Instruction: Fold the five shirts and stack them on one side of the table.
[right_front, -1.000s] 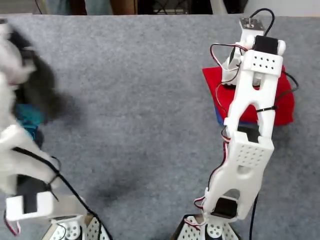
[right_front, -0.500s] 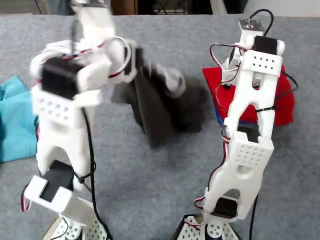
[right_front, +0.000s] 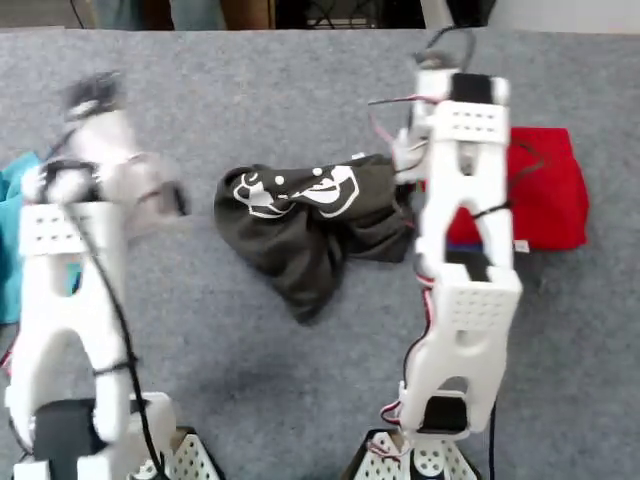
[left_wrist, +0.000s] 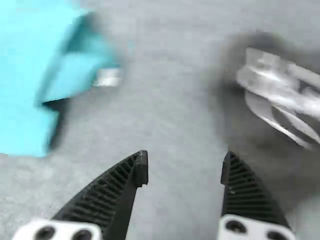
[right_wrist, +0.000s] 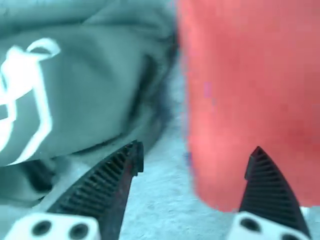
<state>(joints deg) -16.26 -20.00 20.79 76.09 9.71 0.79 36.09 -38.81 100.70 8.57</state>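
Observation:
A crumpled black shirt (right_front: 310, 215) with a white print lies in the middle of the grey table. To its right lies a folded red shirt (right_front: 545, 195), and a teal shirt (right_front: 10, 190) lies at the table's left edge. My right arm (right_front: 465, 200) stands between the black and red shirts. Its gripper (right_wrist: 195, 157) is open over the gap between the black shirt (right_wrist: 75, 90) and the red shirt (right_wrist: 240, 85). My left arm (right_front: 70, 240) stands between the teal and black shirts. Its gripper (left_wrist: 185, 167) is open and empty above bare table, the teal shirt (left_wrist: 30, 75) to one side and the black shirt (left_wrist: 280, 105) to the other.
The grey felt table (right_front: 250, 380) has free room in front of the black shirt and behind it. Dark furniture stands beyond the far edge.
The left arm swung the black shirt from the left edge to the middle, let go of it and pulled back left. The right arm shifted left from over the red shirt.

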